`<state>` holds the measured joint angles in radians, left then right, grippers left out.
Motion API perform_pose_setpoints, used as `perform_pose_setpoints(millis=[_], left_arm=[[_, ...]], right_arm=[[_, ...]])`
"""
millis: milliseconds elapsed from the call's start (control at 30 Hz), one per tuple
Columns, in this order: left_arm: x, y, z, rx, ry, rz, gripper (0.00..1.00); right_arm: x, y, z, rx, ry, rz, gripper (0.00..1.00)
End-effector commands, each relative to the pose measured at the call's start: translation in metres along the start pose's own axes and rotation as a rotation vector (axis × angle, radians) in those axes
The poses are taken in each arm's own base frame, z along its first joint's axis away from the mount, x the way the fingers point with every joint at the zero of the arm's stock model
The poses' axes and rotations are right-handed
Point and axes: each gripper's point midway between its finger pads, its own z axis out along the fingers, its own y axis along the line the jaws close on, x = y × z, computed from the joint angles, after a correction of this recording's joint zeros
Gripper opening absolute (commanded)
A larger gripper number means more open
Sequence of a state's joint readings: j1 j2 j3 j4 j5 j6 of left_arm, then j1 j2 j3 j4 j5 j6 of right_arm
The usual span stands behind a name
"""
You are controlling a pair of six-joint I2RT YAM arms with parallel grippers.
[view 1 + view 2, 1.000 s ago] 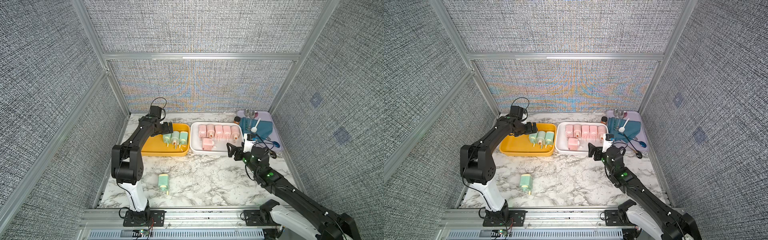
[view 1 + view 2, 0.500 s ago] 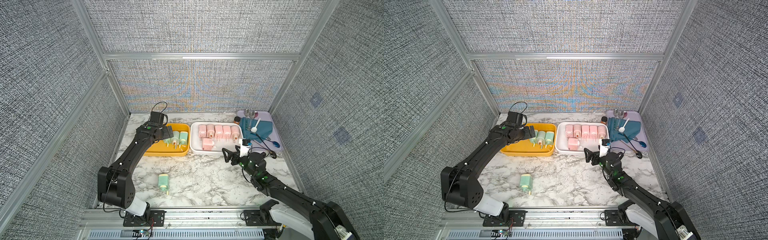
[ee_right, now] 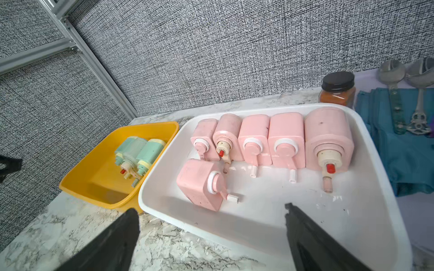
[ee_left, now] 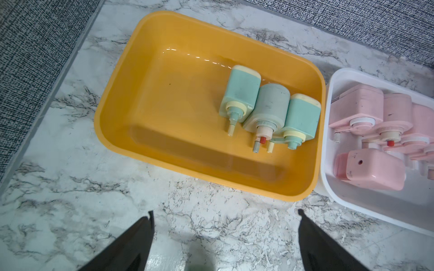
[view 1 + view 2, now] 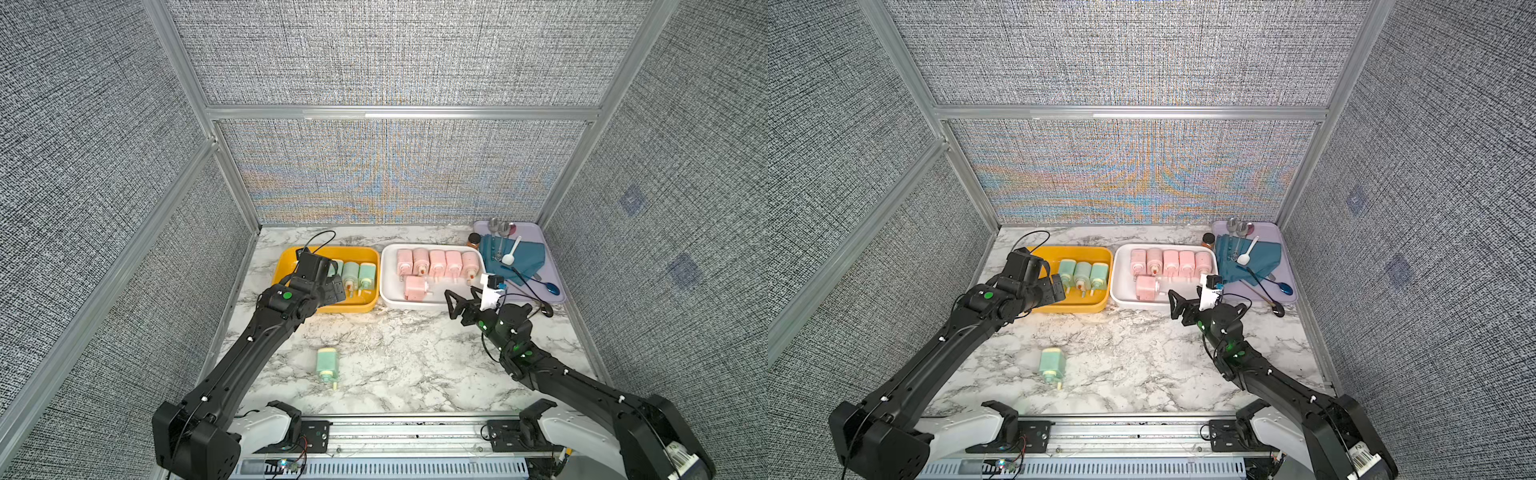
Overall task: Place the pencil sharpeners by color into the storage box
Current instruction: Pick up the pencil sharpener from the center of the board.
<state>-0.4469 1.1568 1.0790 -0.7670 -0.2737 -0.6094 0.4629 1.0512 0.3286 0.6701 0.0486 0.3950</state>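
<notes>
Three green sharpeners [image 5: 353, 272] lie side by side in the right part of the yellow box [image 5: 332, 250], left of centre in both top views; a fourth green sharpener [image 5: 327, 363] lies alone on the marble worktop [image 5: 415, 353], lower in the frame and well apart from both boxes; six pink sharpeners [image 5: 437, 262] sit in the white box [image 5: 388, 297] just right of the yellow one, five in a row and the sixth below them, turned sideways; the left arm [image 5: 270, 332] reaches to the yellow box's lower edge, its jaws apart and empty; the right arm [image 5: 515, 332] hangs at the white box's lower right corner, jaws likewise wide apart, holding nothing; a spice jar [image 5: 473, 240] stands by the white box's upper right corner.
</notes>
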Motion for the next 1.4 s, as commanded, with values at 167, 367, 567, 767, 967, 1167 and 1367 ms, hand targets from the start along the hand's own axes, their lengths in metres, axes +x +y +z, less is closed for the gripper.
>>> perform_pose_setpoints(millis=[167, 367, 567, 767, 967, 1167, 1367], left_arm=[[0.029, 0.0, -0.01, -0.064, 0.078, 0.12, 0.99], [0.066, -0.005, -0.003, -0.022, 0.135, 0.165, 0.99], [0.099, -0.002, -0.02, 0.029, 0.204, 0.225, 0.99], [0.131, 0.007, -0.031, 0.061, 0.271, 0.178, 0.99], [0.157, 0.026, -0.016, -0.004, 0.304, 0.097, 0.99], [0.168, 0.029, -0.001, -0.014, 0.302, 0.107, 0.99], [0.172, 0.024, 0.007, 0.0, 0.325, 0.199, 0.98]], right_arm=[[-0.015, -0.003, -0.004, 0.024, -0.066, 0.006, 0.99], [-0.019, -0.002, -0.004, 0.024, -0.076, 0.019, 0.99], [-0.019, -0.003, -0.001, 0.033, -0.072, 0.028, 0.99], [-0.023, -0.002, 0.003, 0.035, -0.069, 0.037, 0.99], [-0.023, -0.002, 0.002, 0.036, -0.071, 0.04, 0.99], [-0.023, -0.003, 0.001, 0.041, -0.073, 0.047, 0.99], [-0.024, -0.006, 0.0, 0.057, -0.075, 0.053, 0.99]])
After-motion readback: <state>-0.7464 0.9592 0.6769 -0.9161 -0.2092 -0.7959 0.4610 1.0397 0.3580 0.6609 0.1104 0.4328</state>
